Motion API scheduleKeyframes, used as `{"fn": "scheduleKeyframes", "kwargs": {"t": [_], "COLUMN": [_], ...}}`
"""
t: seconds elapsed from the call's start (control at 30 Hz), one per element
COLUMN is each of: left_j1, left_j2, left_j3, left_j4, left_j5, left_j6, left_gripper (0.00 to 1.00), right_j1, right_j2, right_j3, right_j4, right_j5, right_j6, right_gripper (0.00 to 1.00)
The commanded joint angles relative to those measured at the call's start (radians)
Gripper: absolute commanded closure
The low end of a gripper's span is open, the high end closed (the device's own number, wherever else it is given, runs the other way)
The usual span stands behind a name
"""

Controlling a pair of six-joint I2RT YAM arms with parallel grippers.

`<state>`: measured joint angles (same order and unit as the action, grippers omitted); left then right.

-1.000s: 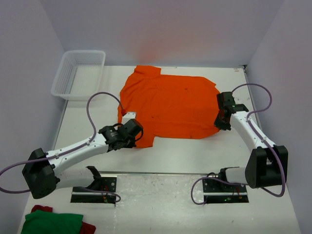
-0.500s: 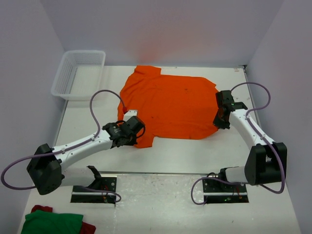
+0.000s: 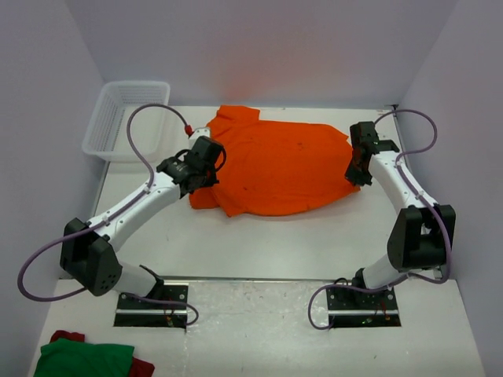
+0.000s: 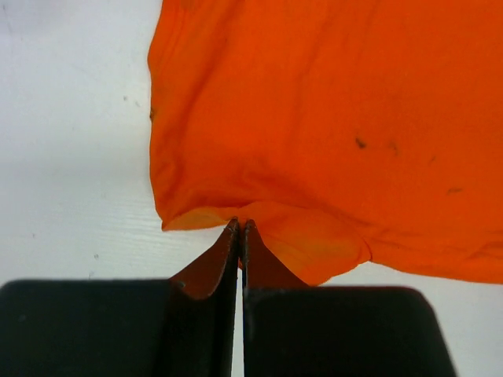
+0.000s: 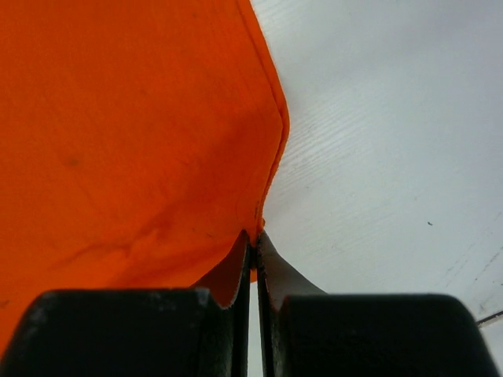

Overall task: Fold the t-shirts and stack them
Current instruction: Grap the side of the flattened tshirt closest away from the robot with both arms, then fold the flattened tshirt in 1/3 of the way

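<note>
An orange t-shirt (image 3: 275, 161) lies spread on the white table (image 3: 275, 243), its near hem lifted and carried toward the back. My left gripper (image 3: 206, 174) is shut on the shirt's near left corner. In the left wrist view the orange t-shirt (image 4: 330, 118) hangs ahead of the left gripper (image 4: 240, 225), the cloth pinched at the tips. My right gripper (image 3: 356, 174) is shut on the shirt's right edge. In the right wrist view the hem of the orange t-shirt (image 5: 134, 126) runs into the closed right gripper (image 5: 255, 236).
A white mesh basket (image 3: 126, 119) stands at the back left of the table. A green and red bundle of cloth (image 3: 85, 357) lies at the bottom left, off the table. Grey walls close in the back and both sides.
Both grippers have moved toward the back of the table, pulling the shirt's near hem with them. The left arm travelled much farther, and the shirt's visible area has shrunk.
</note>
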<state>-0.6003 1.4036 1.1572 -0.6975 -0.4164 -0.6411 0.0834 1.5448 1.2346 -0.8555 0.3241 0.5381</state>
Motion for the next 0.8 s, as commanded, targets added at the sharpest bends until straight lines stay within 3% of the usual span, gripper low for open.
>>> {"fn": "scheduleKeyframes", "kwargs": {"t": [0.0, 0.27, 0.77], "left_j1": [0.037, 0.138, 0.211], "left_j2": [0.047, 0.127, 0.392], "left_j3": [0.128, 0.271, 0.562], "left_j4": [0.009, 0.007, -0.046], "left_j5": [-0.032, 0.013, 0.050], "left_j6": [0.079, 0.139, 0.221], "left_gripper": [1.00, 1.00, 1.00], "right_j1": [-0.030, -0.079, -0.128], "right_j2": [0.031, 0.100, 0.284], "right_j3": [0.071, 0.143, 0.347], "right_j4": [-0.025, -0.024, -0.060], "right_j5": [0.024, -0.010, -0.053], "right_j6": [-0.029, -0.064, -0.096], "right_gripper": [1.00, 1.00, 1.00]}}
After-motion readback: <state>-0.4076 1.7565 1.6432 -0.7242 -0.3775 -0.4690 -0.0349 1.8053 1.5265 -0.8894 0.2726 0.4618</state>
